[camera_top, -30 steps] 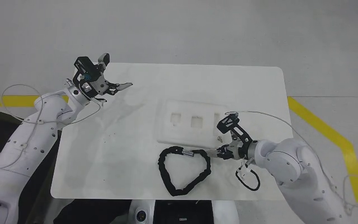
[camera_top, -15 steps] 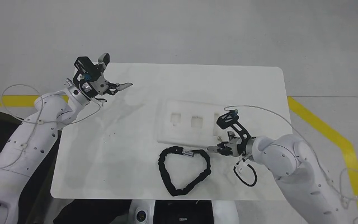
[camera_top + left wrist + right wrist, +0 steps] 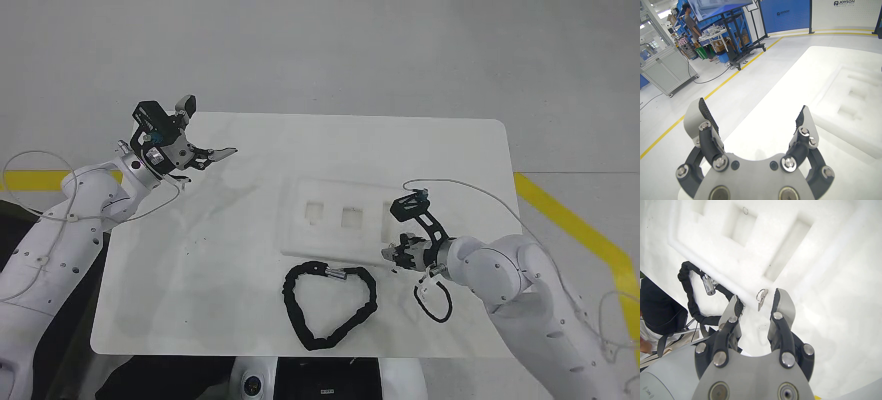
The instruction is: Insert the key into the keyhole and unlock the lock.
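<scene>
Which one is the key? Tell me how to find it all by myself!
Look at the white foam tray on the table. Against its edge nearest the robot, between the open fingers of the right gripper, lies the key. It is small, flat and silvery with a thin ring, unlike the stubby round lock on the black chain beside it.

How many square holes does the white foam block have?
2, in a row on the foam block: the far hole and the middle hole.
</scene>
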Motion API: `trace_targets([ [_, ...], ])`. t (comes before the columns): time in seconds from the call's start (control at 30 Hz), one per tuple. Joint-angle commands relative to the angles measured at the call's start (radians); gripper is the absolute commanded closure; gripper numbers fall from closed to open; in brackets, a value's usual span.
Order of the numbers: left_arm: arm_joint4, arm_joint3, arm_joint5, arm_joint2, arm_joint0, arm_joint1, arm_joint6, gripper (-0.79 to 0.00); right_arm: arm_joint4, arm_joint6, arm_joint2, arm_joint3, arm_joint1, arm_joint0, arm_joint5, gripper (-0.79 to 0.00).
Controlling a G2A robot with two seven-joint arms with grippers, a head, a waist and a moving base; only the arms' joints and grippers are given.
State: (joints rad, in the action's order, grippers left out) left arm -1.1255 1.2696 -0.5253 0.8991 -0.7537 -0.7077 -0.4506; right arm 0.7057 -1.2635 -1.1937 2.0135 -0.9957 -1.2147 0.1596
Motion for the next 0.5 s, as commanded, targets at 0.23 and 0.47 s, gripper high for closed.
trace_targets([
  [0.23,0.0,0.0,0.0,0.0,0.0,0.0,0.0,-0.785,0.012,0.001,0.009,-0.013,-0.001,0.003,0.02,-0.265],
  [0.47,0.0,0.0,0.0,0.0,0.0,0.0,0.0,-0.785,0.019,0.005,0.011,-0.024,-0.002,0.005,0.031,-0.188],
])
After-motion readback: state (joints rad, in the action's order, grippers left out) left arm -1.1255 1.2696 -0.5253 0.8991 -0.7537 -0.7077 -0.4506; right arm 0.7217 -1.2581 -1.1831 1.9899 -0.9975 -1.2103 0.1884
